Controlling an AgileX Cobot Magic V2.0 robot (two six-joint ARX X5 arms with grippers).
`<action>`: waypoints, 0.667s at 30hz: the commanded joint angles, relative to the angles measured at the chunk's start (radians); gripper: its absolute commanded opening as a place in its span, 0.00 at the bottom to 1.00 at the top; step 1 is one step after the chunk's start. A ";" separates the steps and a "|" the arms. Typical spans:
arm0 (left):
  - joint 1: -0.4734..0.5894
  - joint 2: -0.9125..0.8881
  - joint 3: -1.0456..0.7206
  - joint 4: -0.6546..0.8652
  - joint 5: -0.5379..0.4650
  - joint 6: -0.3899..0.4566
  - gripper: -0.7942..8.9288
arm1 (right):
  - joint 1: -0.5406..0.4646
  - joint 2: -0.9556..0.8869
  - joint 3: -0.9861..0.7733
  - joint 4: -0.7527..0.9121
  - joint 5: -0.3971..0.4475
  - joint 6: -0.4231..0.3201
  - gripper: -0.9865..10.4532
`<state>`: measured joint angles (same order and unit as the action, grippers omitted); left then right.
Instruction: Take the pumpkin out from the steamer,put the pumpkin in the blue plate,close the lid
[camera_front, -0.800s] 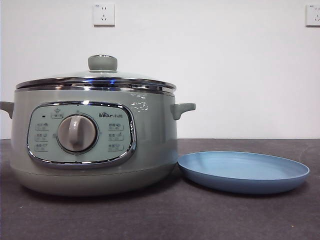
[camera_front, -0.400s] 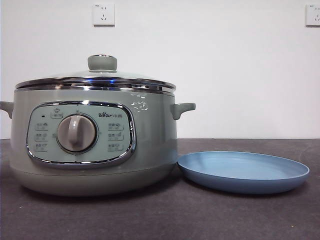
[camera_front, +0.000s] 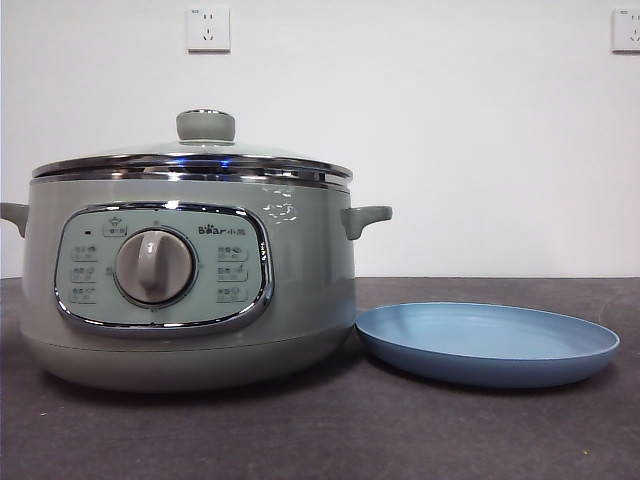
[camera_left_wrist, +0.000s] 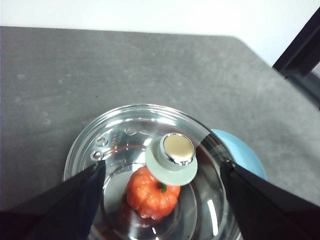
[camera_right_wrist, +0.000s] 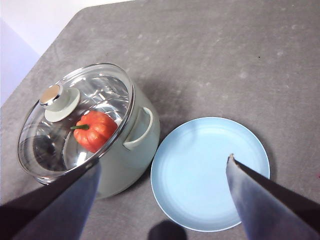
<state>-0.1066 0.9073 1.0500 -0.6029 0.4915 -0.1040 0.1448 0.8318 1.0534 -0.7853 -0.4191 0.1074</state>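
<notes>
The sage-green steamer stands on the dark table with the glass lid shut on it, knob on top. The orange pumpkin lies inside under the glass and also shows in the right wrist view. The blue plate lies empty right beside the steamer. My left gripper is open, high above the lid's knob. My right gripper is open, high above the plate and the steamer's side handle. Neither arm shows in the front view.
The grey table stretches around the steamer and plate. Two wall sockets sit on the white wall behind. Part of my dark right gripper shows in the left wrist view.
</notes>
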 joint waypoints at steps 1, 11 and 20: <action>-0.066 0.058 0.047 -0.003 -0.055 0.031 0.48 | 0.003 0.000 0.000 0.005 -0.002 -0.008 0.45; -0.304 0.266 0.118 0.027 -0.285 0.080 0.48 | 0.003 0.000 0.000 -0.009 -0.001 -0.008 0.45; -0.397 0.404 0.118 0.113 -0.364 0.089 0.48 | 0.003 0.000 0.000 -0.010 -0.002 -0.008 0.45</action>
<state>-0.4984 1.3022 1.1652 -0.4976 0.1326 -0.0311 0.1448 0.8318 1.0534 -0.7956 -0.4191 0.1074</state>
